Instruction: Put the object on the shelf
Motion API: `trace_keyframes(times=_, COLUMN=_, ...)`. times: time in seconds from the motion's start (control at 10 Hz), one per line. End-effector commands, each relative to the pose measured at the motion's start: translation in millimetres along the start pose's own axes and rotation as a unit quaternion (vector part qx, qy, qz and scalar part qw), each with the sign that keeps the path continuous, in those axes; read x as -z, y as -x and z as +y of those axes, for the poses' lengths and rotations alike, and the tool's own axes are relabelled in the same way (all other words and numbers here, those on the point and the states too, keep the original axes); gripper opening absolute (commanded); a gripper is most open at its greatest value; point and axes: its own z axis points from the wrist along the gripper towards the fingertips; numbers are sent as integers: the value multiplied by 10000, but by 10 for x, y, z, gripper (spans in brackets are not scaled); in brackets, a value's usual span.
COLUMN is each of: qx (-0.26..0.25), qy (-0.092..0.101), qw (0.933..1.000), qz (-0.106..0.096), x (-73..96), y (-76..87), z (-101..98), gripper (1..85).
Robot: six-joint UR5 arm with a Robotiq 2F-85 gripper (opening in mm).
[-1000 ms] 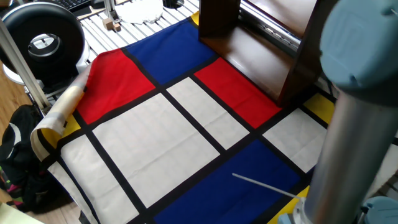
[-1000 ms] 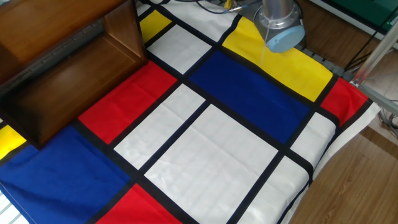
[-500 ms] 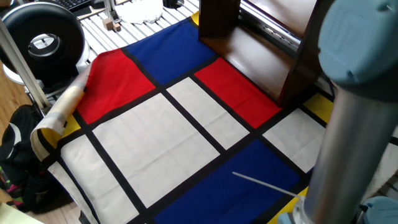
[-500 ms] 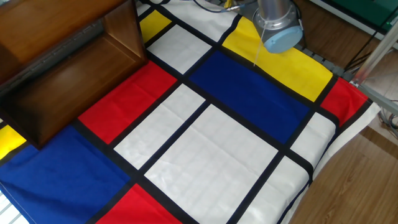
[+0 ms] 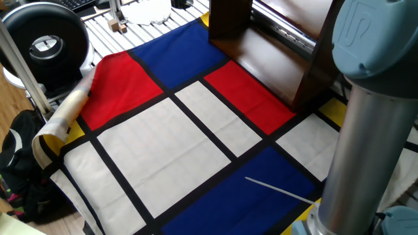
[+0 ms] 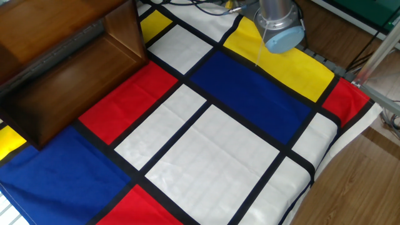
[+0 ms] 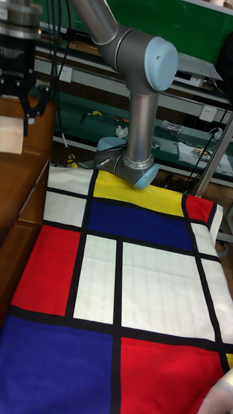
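A table cloth (image 6: 212, 150) of red, blue, yellow and white blocks covers the table; the shelf (image 6: 69, 69) stands on its far-left part.

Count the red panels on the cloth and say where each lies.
3. One red panel lies beside the shelf, one at the cloth's corner near the arm's base, one at the other fixed view's bottom edge. The shelf may hide more.

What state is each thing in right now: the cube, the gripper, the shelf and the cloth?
wooden cube: at shelf height, directly under the gripper, partly cut off by the picture's edge.
gripper: above the cube, one finger alongside it; open or shut cannot be told.
shelf: standing upright at the cloth's edge.
cloth: spread flat, one end rolled up.
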Motion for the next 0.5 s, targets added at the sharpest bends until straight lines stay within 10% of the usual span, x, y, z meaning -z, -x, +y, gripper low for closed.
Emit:
trace_keyframes(times=0.0, qx=38, qy=58, qw=9999, qz=-100, x=-165, y=149, z=40, gripper=10)
trace_keyframes(times=0.4, qx=79, qy=147, qw=9997, qz=-197, x=-302, y=316, z=50, gripper=10)
